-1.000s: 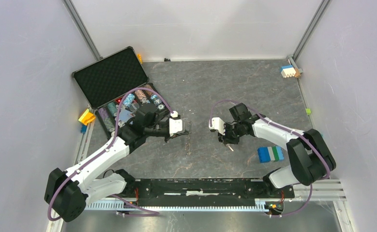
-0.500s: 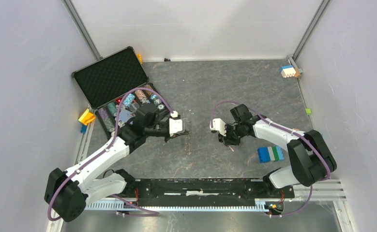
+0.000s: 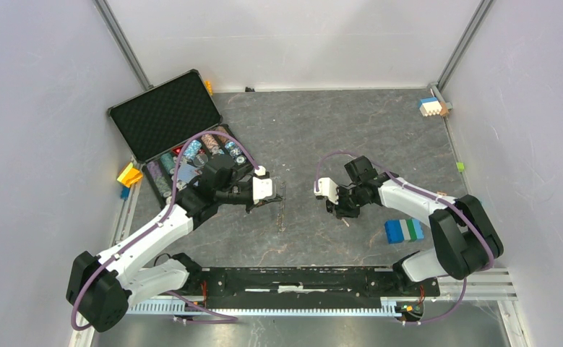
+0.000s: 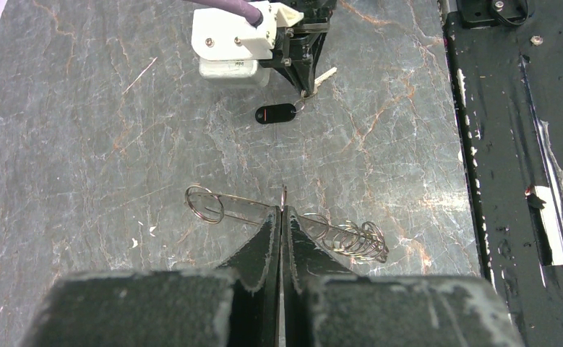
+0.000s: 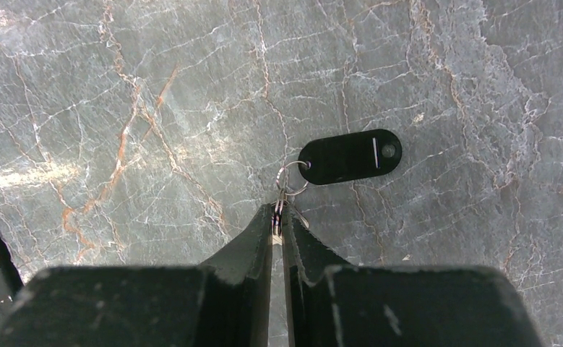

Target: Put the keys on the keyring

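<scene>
- The left gripper (image 4: 282,215) has its fingers pressed together, pinching the keyring (image 4: 347,237) near its middle
- The keyring is a thin wire piece: in the left wrist view a round loop lies at 9 o'clock from the fingertips and a bunch of coils at 4 o'clock
- From above, the keyring (image 3: 281,213) shows as a thin line running from 12 to 6 o'clock past the left gripper (image 3: 277,196), near the centre of the table (image 3: 336,130); whether it rests on the stone or hangs just over it cannot be told
- The right gripper (image 5: 278,220) is clamped narrow on the keys (image 5: 350,156), gripping them at the small split ring
- The black oval tag of the keys lies flat on the table at 1 o'clock from the right fingertips in the right wrist view
- In the left wrist view the keys (image 4: 275,113) sit at 12 o'clock from the keyring, apart from it, with a silver blade (image 4: 324,75) sticking out beyond the right fingers
- From above, the right gripper (image 3: 342,214) sits at 3 o'clock from the left one, the two well apart
- An open black case (image 3: 166,112) with poker chips (image 3: 191,155) stands at 10 o'clock on the table
- A blue, green and white block (image 3: 404,230) lies at 4 o'clock from the right gripper
</scene>
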You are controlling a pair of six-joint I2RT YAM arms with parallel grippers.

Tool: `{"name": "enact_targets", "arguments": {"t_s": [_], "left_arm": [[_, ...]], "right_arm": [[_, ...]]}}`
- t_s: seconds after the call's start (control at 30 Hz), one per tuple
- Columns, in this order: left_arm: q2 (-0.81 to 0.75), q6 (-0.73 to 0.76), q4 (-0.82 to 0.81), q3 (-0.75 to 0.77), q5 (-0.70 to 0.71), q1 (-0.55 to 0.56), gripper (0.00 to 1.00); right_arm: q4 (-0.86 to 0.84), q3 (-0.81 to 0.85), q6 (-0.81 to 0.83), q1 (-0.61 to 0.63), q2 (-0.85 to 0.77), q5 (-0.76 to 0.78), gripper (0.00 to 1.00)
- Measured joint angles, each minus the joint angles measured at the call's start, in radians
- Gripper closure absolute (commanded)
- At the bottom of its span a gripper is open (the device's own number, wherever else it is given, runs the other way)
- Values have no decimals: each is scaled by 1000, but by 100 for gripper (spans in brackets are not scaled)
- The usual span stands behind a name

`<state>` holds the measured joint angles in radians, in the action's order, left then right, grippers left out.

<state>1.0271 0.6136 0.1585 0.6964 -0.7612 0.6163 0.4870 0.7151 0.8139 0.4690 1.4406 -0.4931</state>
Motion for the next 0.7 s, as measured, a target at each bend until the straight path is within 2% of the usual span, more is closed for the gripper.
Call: {"name": "enact_targets", "arguments": {"t_s": [0.33, 0.7], "left_arm": [[0, 0, 0, 0, 0, 0, 98], [0, 0, 0, 0, 0, 0, 98]], "right_arm": [[0, -3, 3, 0, 0, 0, 89], [-8, -5, 3, -1, 0, 0, 97]]}}
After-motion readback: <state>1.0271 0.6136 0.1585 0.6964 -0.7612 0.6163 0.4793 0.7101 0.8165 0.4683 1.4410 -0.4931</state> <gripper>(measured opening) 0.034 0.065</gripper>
